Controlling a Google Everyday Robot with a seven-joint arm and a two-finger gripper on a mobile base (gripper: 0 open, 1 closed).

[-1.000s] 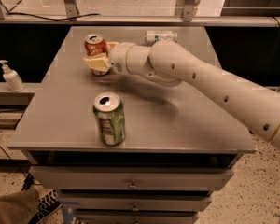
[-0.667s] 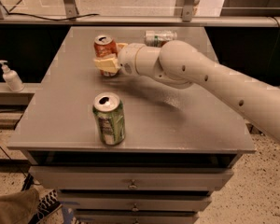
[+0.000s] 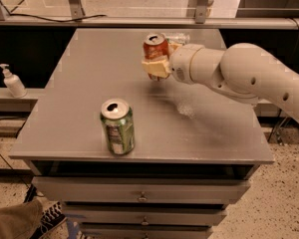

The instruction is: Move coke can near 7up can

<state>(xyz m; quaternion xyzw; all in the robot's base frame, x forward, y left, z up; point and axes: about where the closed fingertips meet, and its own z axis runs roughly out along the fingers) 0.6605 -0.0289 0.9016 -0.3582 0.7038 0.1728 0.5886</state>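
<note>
coke can (image 3: 155,48) | in jaws at table (image 3: 79,93) rear | 7up can (image 3: 179,36) behind

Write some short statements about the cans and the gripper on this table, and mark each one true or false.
1. The gripper is shut on the coke can, over the far part of the table. True.
2. The green can stands upright near the table's front edge. True.
3. The coke can touches the green can. False: they are well apart, and the coke can is much farther back.
4. The 7up can is at the far edge, just behind the coke can. True.
5. The gripper hangs over the green can. False: it is at the coke can, at the far part of the table.
</note>
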